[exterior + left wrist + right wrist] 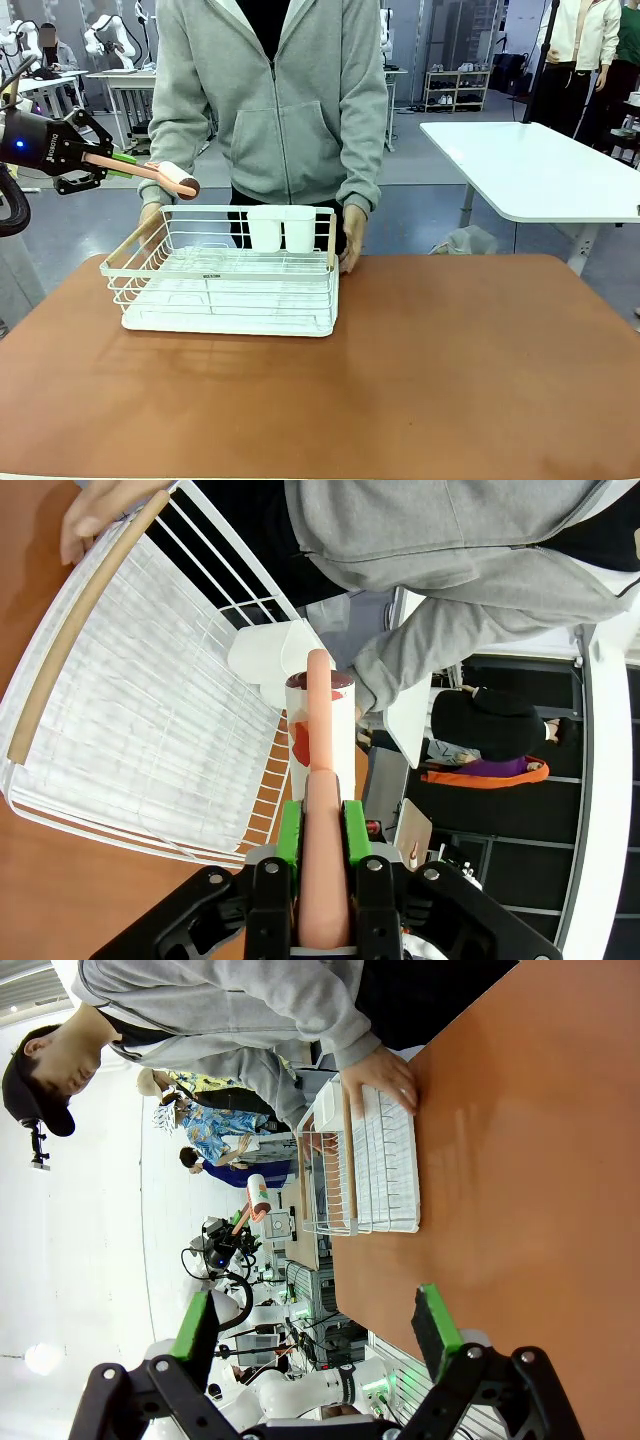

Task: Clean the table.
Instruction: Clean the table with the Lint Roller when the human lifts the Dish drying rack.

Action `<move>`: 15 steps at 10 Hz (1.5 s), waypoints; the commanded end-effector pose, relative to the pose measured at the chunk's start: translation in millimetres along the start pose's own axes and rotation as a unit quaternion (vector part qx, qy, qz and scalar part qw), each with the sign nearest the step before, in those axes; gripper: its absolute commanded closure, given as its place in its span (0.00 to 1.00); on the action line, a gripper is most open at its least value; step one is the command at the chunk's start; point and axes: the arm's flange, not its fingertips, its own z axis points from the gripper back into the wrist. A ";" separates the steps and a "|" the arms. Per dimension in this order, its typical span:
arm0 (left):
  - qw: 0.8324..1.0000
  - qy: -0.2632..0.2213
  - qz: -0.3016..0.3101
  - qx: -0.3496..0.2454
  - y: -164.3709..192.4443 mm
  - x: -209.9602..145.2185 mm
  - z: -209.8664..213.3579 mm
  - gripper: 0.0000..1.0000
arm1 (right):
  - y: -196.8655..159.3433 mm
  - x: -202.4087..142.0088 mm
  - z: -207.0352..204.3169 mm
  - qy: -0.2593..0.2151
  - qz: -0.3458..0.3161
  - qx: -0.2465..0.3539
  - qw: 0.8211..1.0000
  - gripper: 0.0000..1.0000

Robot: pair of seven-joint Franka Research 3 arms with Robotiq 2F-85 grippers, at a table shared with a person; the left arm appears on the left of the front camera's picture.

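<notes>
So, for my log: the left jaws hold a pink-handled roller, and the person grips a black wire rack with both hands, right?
Not quite: the wire rack is white, not black, as the front view shows. The rest stands.

One table (pixel 450 370), one white wire rack (pixel 225 292), two white cups (pixel 265 229) (pixel 299 229), one lint roller (pixel 152 172) and two hands (pixel 351 240) (pixel 150 214).

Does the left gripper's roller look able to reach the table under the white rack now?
Probably not: the rack covers that part of the table, and the person's hands are on it.
</notes>
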 end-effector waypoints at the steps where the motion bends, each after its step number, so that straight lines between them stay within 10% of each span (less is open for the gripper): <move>1: 1.000 0.000 0.000 0.001 -0.7 0.1 0.6 1.00 | 2.7 -3.7 -0.7 -0.002 0.000 0.004 1.000 0.00; 15: 1.000 0.000 0.000 0.001 -0.7 0.1 0.6 1.00 | 2.7 -3.7 -0.7 -0.002 0.000 0.004 1.000 0.00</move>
